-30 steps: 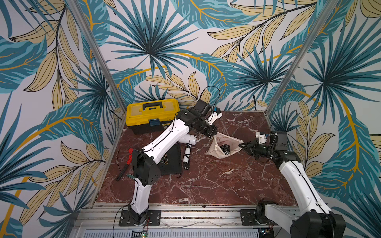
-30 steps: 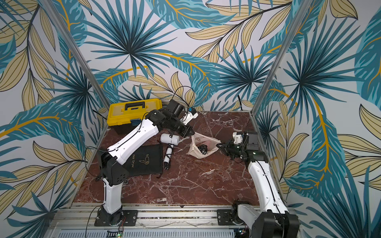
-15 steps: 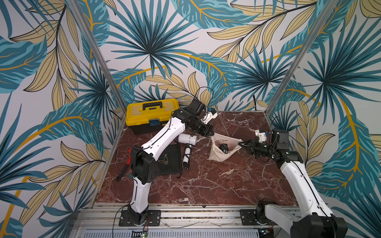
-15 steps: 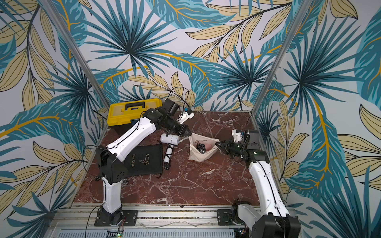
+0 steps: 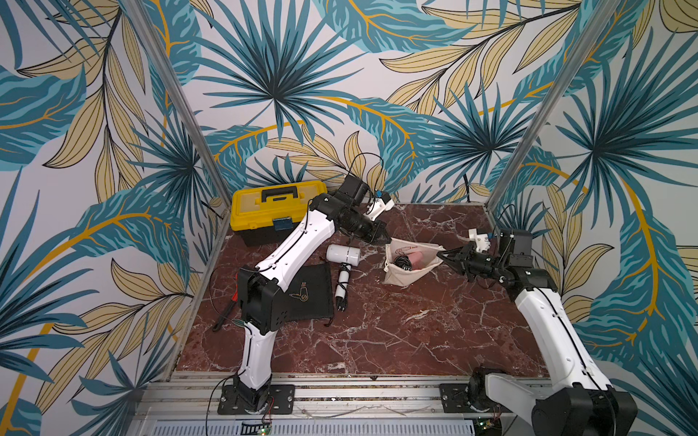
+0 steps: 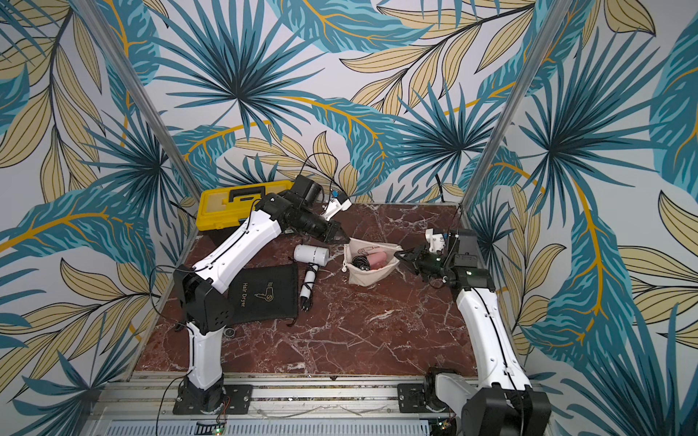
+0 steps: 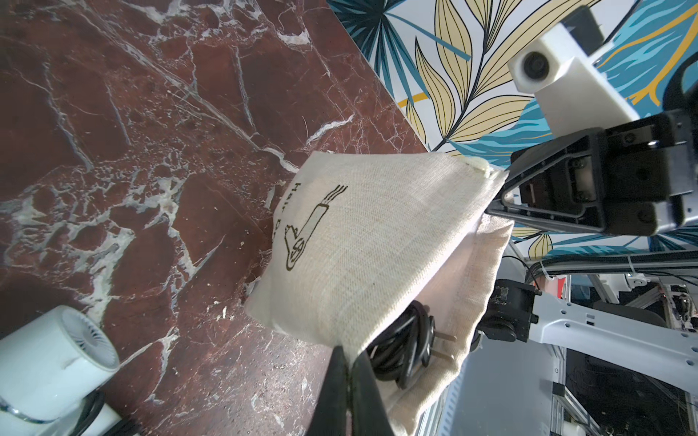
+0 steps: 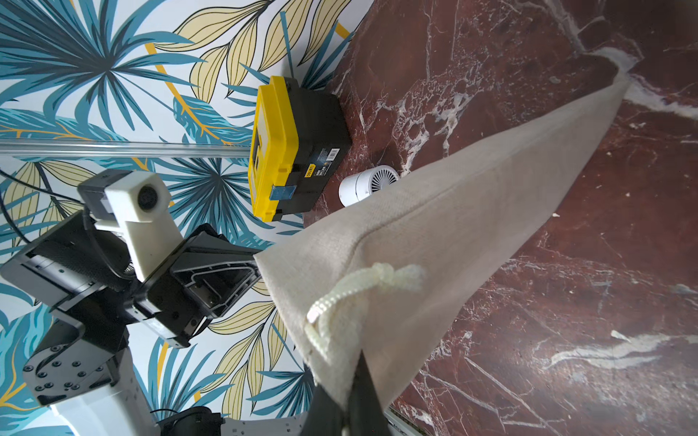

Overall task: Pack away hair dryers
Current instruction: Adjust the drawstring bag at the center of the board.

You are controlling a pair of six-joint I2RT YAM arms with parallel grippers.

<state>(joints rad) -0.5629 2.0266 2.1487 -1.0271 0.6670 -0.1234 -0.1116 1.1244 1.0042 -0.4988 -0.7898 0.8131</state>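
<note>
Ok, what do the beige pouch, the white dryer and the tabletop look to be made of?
Beige pouch: coarse woven cloth, linen or cotton by the look, matte; the weave shows in the left wrist view.
White dryer: smooth moulded plastic, slightly glossy, with a finned grille.
Tabletop: polished red-brown marble with white veins, or a marble-look print; cannot tell which.

1 dryer in the open pouch; the other dryer left of it
</note>
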